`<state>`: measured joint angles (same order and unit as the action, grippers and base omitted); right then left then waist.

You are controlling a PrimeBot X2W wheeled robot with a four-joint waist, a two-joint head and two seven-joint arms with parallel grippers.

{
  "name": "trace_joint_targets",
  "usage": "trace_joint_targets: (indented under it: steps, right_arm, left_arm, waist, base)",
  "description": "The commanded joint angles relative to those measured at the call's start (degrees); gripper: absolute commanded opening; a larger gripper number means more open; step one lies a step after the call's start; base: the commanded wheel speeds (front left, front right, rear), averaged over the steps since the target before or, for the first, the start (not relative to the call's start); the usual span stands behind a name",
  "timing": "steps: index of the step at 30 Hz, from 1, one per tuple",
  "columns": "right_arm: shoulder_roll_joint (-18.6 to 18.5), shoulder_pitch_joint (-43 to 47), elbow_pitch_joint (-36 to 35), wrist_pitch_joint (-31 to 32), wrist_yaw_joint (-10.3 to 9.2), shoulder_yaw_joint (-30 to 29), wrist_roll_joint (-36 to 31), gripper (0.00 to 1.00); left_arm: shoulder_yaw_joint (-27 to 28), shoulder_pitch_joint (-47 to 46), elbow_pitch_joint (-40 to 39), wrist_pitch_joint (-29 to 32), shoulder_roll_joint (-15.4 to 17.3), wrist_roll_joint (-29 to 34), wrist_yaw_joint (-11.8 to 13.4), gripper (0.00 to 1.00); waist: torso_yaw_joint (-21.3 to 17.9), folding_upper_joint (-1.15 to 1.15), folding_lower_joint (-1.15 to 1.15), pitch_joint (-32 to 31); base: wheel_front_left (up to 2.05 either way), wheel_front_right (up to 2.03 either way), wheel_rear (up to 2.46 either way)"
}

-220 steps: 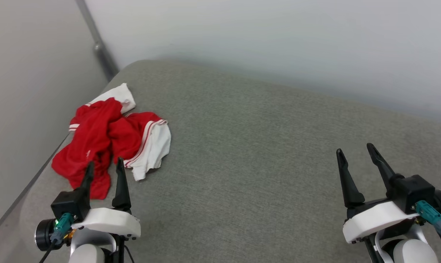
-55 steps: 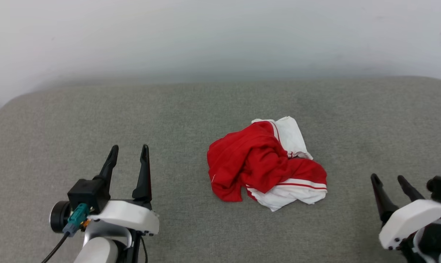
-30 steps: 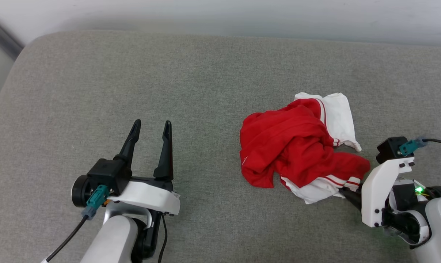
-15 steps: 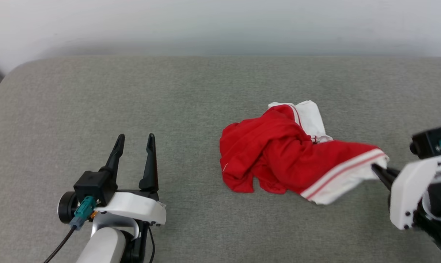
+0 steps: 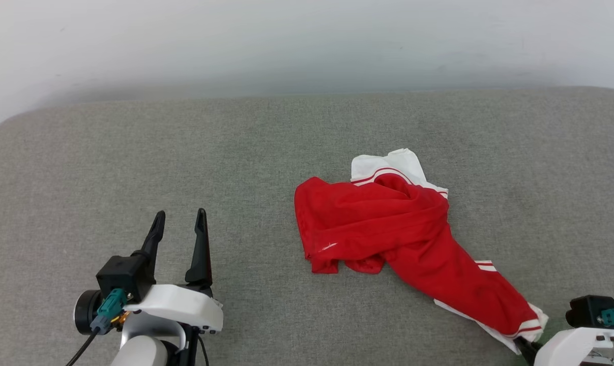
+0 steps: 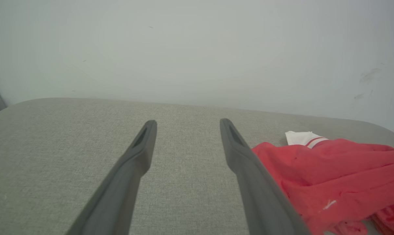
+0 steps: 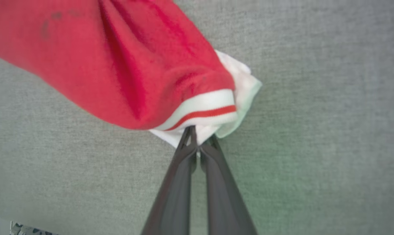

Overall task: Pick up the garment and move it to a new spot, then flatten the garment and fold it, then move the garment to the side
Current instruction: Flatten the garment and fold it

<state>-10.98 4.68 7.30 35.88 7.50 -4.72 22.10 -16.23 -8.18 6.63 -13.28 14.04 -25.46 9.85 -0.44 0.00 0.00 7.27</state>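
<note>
**Head view**
- Item: the garment, a red short-sleeved shirt. It lies crumpled on the grey upholstered surface, right of centre.
- One white sleeve end with thin red stripes sits at the far side of the heap.
- A long red portion is drawn out toward the near right corner and ends in a second striped white sleeve end.
- Marking: a small white mark on the red cloth at the near left of the heap, too small to read.
- Left gripper: near left, fingers spread apart, nothing between them, well apart from the shirt. A teal connector is on its body.
- Right gripper: near right corner, with its fingertips under the drawn-out sleeve end.
- Backdrop: a plain pale wall.

**Left wrist view**
- Left gripper: both dark fingers stand wide apart over bare grey fabric.
- The garment lies to the right of the fingers, with its white sleeve end at the far edge.
- The white mark shows again and is illegible.

**Right wrist view**
- Right gripper: fingers pressed together, pinching the white sleeve end just below its single red stripe.
- The garment runs away to the far left, taut from the pinch, over the grey surface.
- No readable writing can be made out on the sleeve.
</note>
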Motion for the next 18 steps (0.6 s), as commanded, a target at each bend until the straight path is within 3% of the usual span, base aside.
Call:
trace_joint_targets:
  steps: [1, 10, 18]
  right_arm:
    - [1.11, -0.29, 0.95, -3.93, -0.02, 0.0, -0.25, 1.0]
    - [1.46, 0.77, -5.71, -24.62, -0.02, -1.63, -3.47, 1.0]
    - [2.47, 0.87, -10.65, -33.17, -0.02, -1.56, -8.06, 1.0]
  left_arm:
    - [0.08, 0.86, -0.3, 0.23, 0.35, -0.2, 0.33, 1.0]
    - [0.47, 2.88, -0.81, 0.85, 0.98, -0.91, 1.19, 1.0]
    - [0.23, 4.54, -1.19, 2.0, 1.63, -1.2, 1.6, 1.0]
  waist:
    - [-0.05, 0.0, 0.0, -0.23]
    - [-0.13, 0.0, 0.0, -2.95]
    - [-0.1, 0.0, 0.0, -5.15]
  base:
    - [0.0, 0.0, 0.0]
    - [0.0, 0.0, 0.0]
    - [0.0, 0.0, 0.0]
